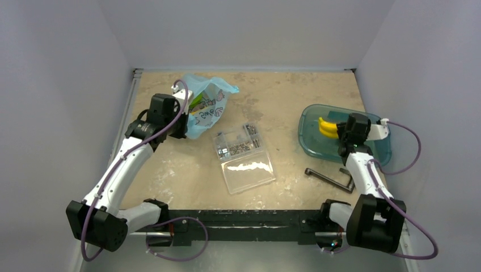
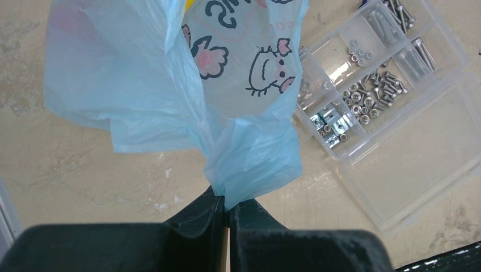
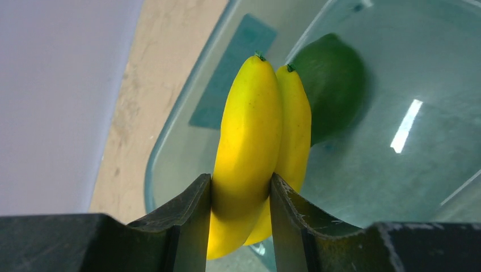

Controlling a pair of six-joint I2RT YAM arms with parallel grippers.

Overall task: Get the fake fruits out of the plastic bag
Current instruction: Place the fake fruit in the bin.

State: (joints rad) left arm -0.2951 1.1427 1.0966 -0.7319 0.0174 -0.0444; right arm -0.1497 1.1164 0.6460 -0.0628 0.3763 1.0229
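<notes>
Pinching a fold of the light-blue plastic bag, the left gripper has its two black fingers pressed tight together on the thin film. The bag is held crumpled over the sandy table, left of centre, its white panel with pink cartoon drawings facing up. Something yellow and green shows at its mouth, too hidden to name. Just right of the bag lies a clear box with its lid opened flat; its compartments hold small metal screws and nuts.

On the right side, the right gripper clasps a pair of yellow toy bananas, its fingers clamped against their lower end, their tips pointing away from the wrist. The bananas are over a see-through teal tray; whether they touch its floor is unclear. A round green fruit lies in the tray just beside them. A dark L-shaped hex key rests on the table near the tray's front edge.
</notes>
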